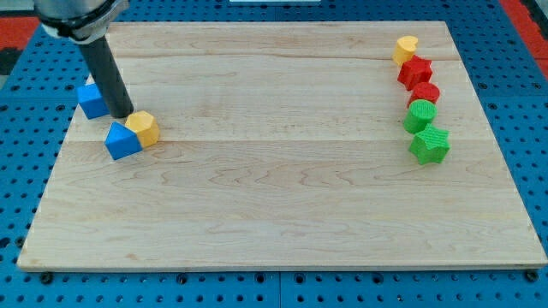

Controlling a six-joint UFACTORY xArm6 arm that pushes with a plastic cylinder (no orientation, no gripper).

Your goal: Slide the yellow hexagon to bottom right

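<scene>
The yellow hexagon (143, 127) sits at the view's left on the wooden board (282, 197), touching a blue triangular block (122, 141) at its lower left. My tip (122, 115) stands just to the upper left of the yellow hexagon, close to it and right above the blue triangular block. A blue cube-like block (92, 100) lies just left of the rod.
At the view's right a column of blocks runs downward: a yellow heart (406, 49), a red star (415, 71), a red cylinder (425, 92), a green cylinder (420, 114) and a green star (429, 144). Blue pegboard (531, 128) surrounds the board.
</scene>
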